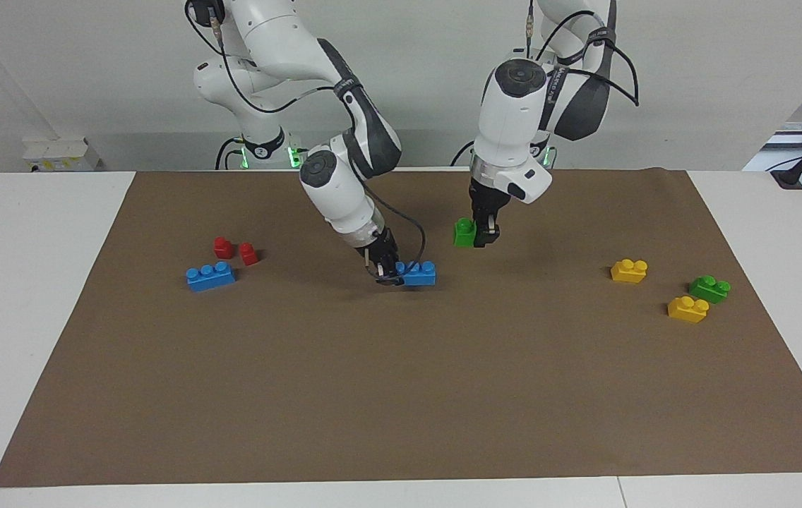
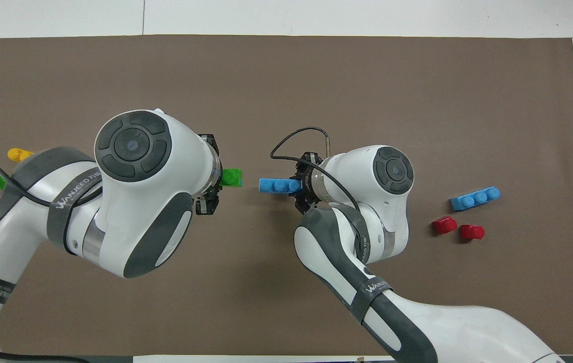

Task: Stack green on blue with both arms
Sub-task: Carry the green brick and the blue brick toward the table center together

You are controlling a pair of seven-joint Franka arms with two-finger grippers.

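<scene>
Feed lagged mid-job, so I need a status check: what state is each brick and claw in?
left claw: shut on green brick
right claw: shut on blue brick, above mat
second blue brick: loose
second green brick: loose
red bricks: loose
yellow bricks: loose

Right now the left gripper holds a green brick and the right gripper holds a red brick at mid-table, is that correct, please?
Not quite: the right gripper holds a blue three-stud brick, not a red one, as the facing view shows. The left gripper does hold a green brick.
</scene>
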